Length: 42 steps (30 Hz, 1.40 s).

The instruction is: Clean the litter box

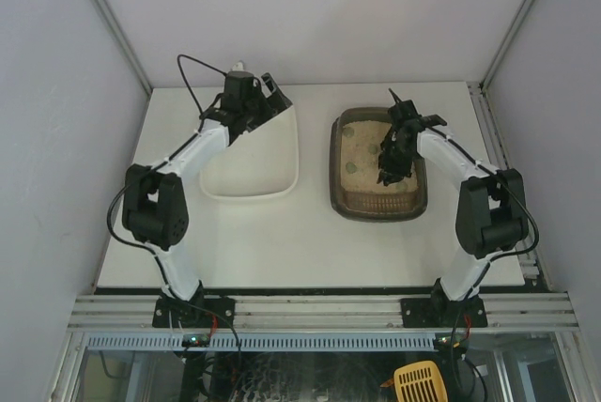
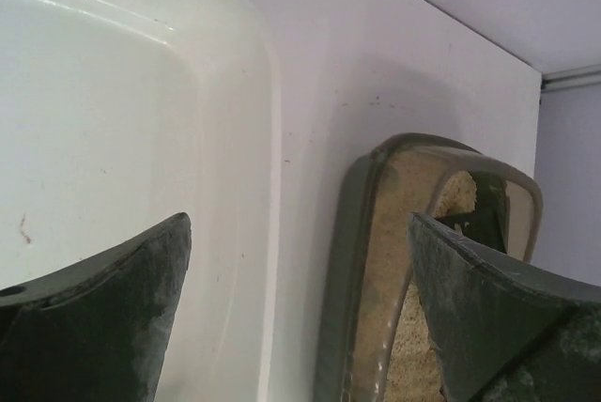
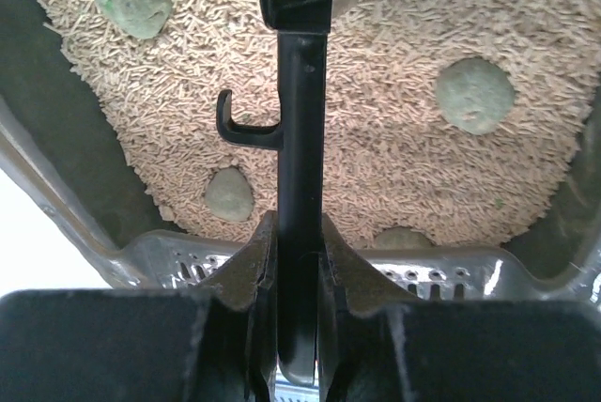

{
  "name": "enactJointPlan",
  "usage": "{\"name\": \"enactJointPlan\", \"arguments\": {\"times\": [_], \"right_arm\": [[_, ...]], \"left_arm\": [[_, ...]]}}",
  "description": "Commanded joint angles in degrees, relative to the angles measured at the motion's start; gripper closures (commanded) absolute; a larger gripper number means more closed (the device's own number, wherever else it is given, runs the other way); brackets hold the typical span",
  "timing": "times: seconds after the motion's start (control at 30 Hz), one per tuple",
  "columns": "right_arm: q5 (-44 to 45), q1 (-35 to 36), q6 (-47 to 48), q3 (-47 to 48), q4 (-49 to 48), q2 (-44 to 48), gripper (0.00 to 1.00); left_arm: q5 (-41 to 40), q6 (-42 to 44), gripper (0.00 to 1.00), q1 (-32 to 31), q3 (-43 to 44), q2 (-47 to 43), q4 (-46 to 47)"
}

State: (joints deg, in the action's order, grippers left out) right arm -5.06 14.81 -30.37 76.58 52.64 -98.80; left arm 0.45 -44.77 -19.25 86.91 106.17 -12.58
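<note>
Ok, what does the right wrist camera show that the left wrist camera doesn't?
Only the right wrist view: the right gripper shut on a black scoop handle, the grey slotted litter box ledge at the bottom, and greenish clumps lying on the litter. Only the left wrist view: the left gripper open, the white tub, and a strip of table between the tub and the tray. Both: the litter box with beige litter inside.

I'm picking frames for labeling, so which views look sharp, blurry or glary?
Right wrist: litter sharp, scoop handle and fingers dark near the lens. Left wrist: fingers blurred, slight glare on the white tub. Top view: evenly lit, soft shadows.
</note>
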Motion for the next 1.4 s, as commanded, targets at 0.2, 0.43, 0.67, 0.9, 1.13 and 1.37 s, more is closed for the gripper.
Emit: {"name": "enactJointPlan", "arguments": {"times": [0.2,0.43,0.67,0.9,1.13,1.37], "right_arm": [[-14.57,-0.65,0.68,1.4,-8.35,-4.93,1.0],[-19.46,-3.24,-1.82,-3.96,-16.72,-1.35,1.0],[-26.0,-6.75,-4.39,-15.44,-24.73,7.58,1.0],[-35.85,-10.57,-12.15,-32.02,-42.89,18.73,1.0],[-44.58,-15.44,-24.07,-52.43,-75.26,27.56,1.0],[-51.07,-17.24,-29.56,-56.49,-89.7,22.39,1.0]], "left_arm": [[-1.28,9.55,0.0,0.81,-5.06,-9.46,3.22],[1.61,11.12,0.0,2.53,-6.09,-9.36,2.56],[4.25,13.04,0.0,4.01,-2.54,-10.58,-2.83],[1.52,18.0,0.01,4.21,-2.93,-15.85,-3.77],[1.41,23.5,0.0,4.21,-3.27,-20.4,-8.13],[-0.62,25.89,0.0,4.14,-8.18,-24.66,-8.52]]}}
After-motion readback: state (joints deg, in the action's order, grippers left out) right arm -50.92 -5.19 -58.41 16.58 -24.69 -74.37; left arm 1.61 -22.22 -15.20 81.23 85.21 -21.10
